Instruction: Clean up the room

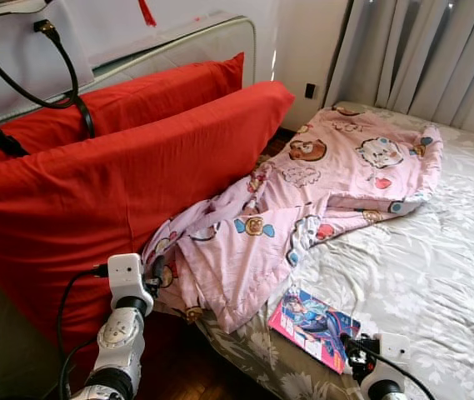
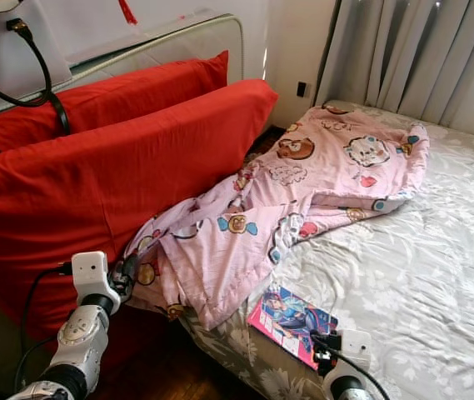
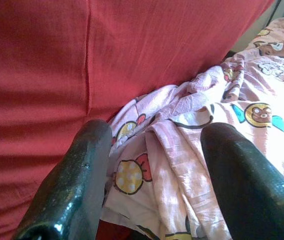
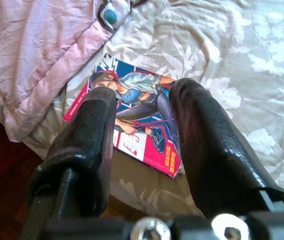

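Black bag (image 1: 28, 50) handles cut off at upper left edge, body mostly out of frame. Pink blanket (image 1: 303, 200) covers the bed's (image 1: 436, 275) near corner and hides the lower red pillow (image 1: 95, 200) edge. Magazine (image 4: 137, 125) partly masked by right gripper (image 4: 142, 130) fingers; cover text too small to read

The right claw (image 4: 142, 145) hangs over the edge of a bed (image 4: 241, 65), its two black fingers (image 4: 89, 145) spread apart. Between and beyond them lies a magazine (image 4: 132, 125) with a pink border and a cartoon figure on its cover, flat on the pale leaf-patterned sheet. A crumpled pink blanket (image 4: 32, 60) lies just beside the magazine, its corner draped over the bed's edge. What appears to be dark wooden floor (image 4: 2, 180) shows below the bed.
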